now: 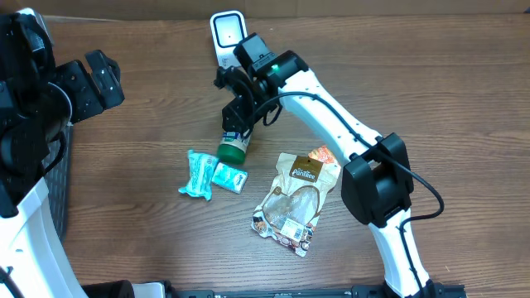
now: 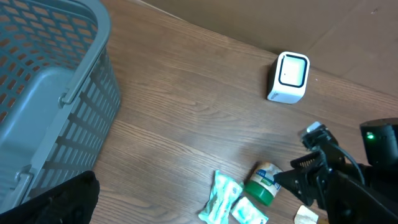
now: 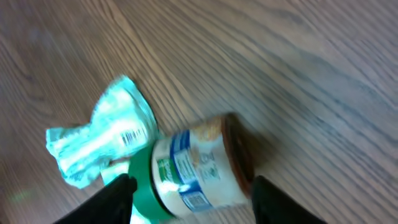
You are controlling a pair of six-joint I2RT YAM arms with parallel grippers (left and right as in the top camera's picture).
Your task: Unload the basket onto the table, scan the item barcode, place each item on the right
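Note:
A small jar (image 3: 193,168) with a green lid and a white-and-blue label lies on its side on the wooden table (image 1: 149,124); the label carries a small barcode. My right gripper (image 3: 196,190) hangs over the jar (image 1: 234,147), open, one dark finger on each side of it. A gap shows between the jar's brown base and the right-hand finger. The white scanner (image 1: 226,33) stands upright at the back of the table, behind my right gripper (image 1: 240,120). My left gripper (image 1: 112,74) is held high at the far left, open and holding nothing.
Two teal packets (image 1: 199,174) (image 1: 229,176) lie just left of the jar's lid. A printed snack pouch (image 1: 296,199) lies to the right of the jar. A grey mesh basket (image 2: 43,93) stands at the left edge of the table.

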